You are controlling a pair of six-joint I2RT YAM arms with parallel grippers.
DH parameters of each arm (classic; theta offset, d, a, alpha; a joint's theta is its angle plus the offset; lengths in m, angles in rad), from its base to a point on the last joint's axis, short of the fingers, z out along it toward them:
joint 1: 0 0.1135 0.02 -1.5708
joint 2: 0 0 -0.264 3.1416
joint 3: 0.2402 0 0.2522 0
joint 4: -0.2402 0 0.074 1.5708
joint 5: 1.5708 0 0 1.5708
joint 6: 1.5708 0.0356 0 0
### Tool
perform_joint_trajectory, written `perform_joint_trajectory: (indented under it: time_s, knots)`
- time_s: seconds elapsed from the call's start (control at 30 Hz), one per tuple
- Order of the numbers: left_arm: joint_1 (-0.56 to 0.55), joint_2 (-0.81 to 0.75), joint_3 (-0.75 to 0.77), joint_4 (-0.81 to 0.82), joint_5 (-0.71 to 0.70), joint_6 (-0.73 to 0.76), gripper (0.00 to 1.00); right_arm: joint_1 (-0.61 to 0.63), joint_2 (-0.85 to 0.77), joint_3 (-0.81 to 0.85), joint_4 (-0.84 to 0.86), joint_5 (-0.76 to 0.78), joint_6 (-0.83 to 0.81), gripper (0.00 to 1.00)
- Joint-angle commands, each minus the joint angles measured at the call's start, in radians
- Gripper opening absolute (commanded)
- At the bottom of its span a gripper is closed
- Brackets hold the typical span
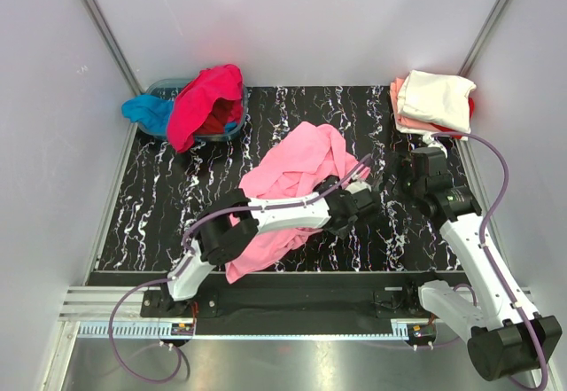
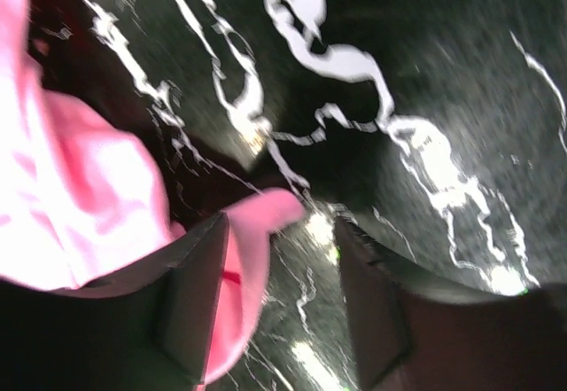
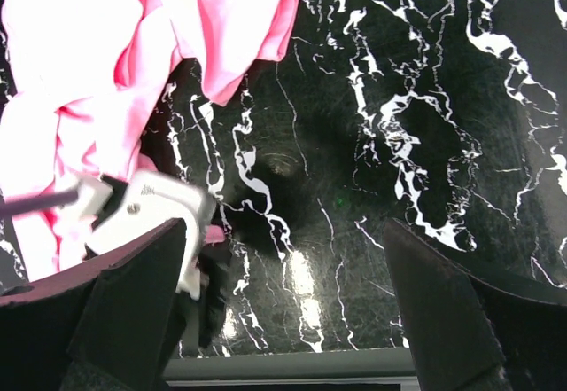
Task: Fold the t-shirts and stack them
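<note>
Left tool (image 2: 282,247) stood unclenched astride the light pink t-shirt (image 2: 89,196) edge, right tool (image 3: 283,236) released; pinching one layer was advised.

Lab robot cell: white enclosure walls (image 1: 310,19), aluminium mounting rail (image 1: 292,324).

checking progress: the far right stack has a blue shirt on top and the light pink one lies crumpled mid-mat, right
No: the top view shows a cream white shirt topping that stack; the light pink shirt does lie crumpled mid-mat.
</note>
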Motion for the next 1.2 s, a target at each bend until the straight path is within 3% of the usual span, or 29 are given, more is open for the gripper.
perform_joint_trajectory:
  time_s: [0.0,0.03,0.1,0.13,0.3,0.4,0.6,0.73,1.03,1.17]
  knots:
    - [0.026,-0.011,-0.009,0.083,-0.028,0.022,0.46,-0.005,-0.001,-0.006,0.041,-0.023,-0.002,1.00]
    - [0.036,-0.014,-0.020,0.095,-0.023,0.022,0.22,-0.004,0.002,-0.007,0.042,-0.026,-0.002,1.00]
    - [0.040,-0.030,-0.054,0.128,-0.012,0.019,0.03,-0.005,0.012,-0.009,0.051,-0.028,-0.001,1.00]
    - [0.043,-0.050,-0.066,0.129,-0.009,0.021,0.00,-0.005,0.015,-0.009,0.053,-0.027,0.001,1.00]
    - [0.043,-0.201,-0.192,0.114,0.012,0.009,0.00,-0.005,0.064,-0.010,0.081,-0.030,0.013,1.00]
    - [0.042,-0.463,-0.334,0.100,0.020,-0.025,0.00,-0.005,0.137,-0.001,0.100,-0.063,0.021,1.00]
    - [0.043,-0.773,-0.515,-0.006,-0.037,-0.115,0.00,-0.014,0.311,0.003,0.218,-0.167,0.056,0.96]
    - [0.046,-0.893,-0.621,-0.026,-0.067,-0.161,0.00,-0.019,0.456,0.029,0.304,-0.215,0.063,0.87]
    - [0.053,-1.122,-0.681,-0.165,-0.147,-0.252,0.00,-0.062,0.723,0.134,0.416,-0.352,0.071,0.67]
    - [0.057,-1.186,-0.715,-0.205,-0.164,-0.275,0.00,-0.062,0.783,0.180,0.430,-0.361,0.073,0.65]
